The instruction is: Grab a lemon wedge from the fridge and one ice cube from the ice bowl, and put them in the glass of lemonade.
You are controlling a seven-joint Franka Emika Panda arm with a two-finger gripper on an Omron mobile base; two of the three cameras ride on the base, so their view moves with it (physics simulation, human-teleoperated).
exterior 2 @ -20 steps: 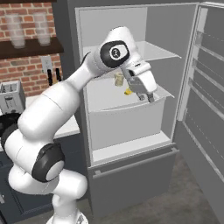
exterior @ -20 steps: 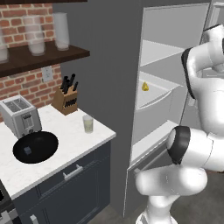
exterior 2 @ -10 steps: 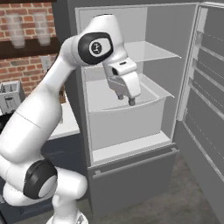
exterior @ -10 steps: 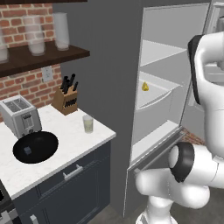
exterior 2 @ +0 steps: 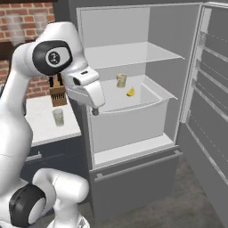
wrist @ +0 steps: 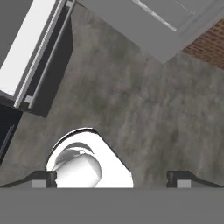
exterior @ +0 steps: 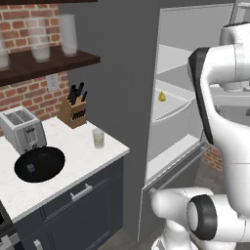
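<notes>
Left base view: brick wall, white table (exterior: 73, 161). Black bowl (exterior: 39, 164) with ice cube (exterior: 31, 168), glass of lemonade (exterior: 98, 138) beside knife block (exterior: 73, 113). Lemon wedge (exterior: 161, 96) untouched on fridge (exterior: 195, 97) shelf.

Right base view: pincer (exterior 2: 94, 109) swung back out of fridge since a second ago, now left of open compartment, empty; wedge (exterior 2: 131, 92) small, pale yellow, beside a jar (exterior 2: 121, 80). Pick not yet made.

Hand view: floor below; fingertips (wrist: 43, 177) spread wide, nothing between.

Red brick wall (exterior: 29, 95), dark wood shelf (exterior: 46, 63), white marble counter (exterior: 73, 151) over navy cabinets (exterior: 83, 205), grey mottled floor (wrist: 144, 113).
</notes>
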